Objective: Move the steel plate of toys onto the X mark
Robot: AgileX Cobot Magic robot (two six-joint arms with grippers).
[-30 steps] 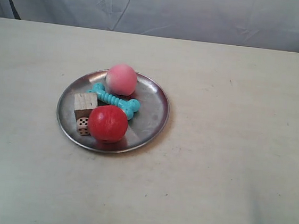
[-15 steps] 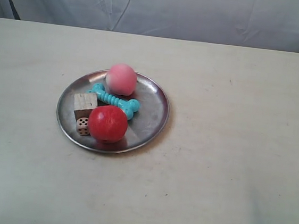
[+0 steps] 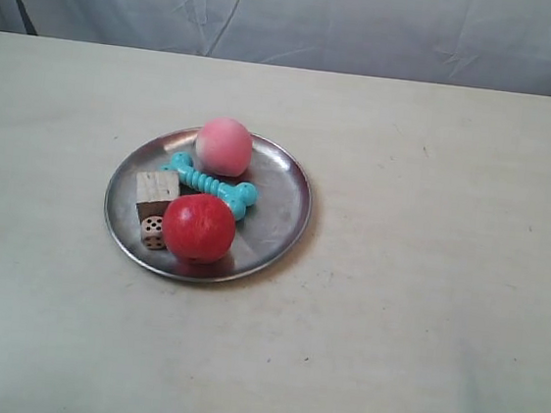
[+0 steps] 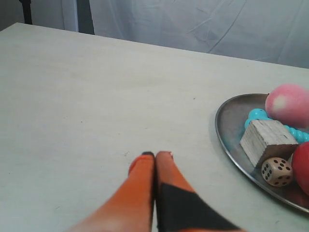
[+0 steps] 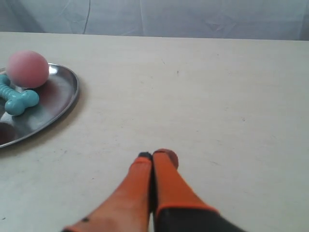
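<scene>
A cream table before a white cloth backdrop carries the steel plate left of centre. It holds 5 toys: pink ball, red apple, turquoise dog-bone, wooden cube and die.

Left wrist view: the left gripper has its jaws pressed together, empty, in the air well away from the plate.

Right wrist view: the right gripper is closed the same way, empty, apart from the plate.

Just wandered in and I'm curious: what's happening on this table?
Nothing is being handled yet. The plate sits on the table, carrying a ball, apple, bone, cube and die. The left pincer and right pincer are both shut and empty, each held in the air well away from the plate.
</scene>
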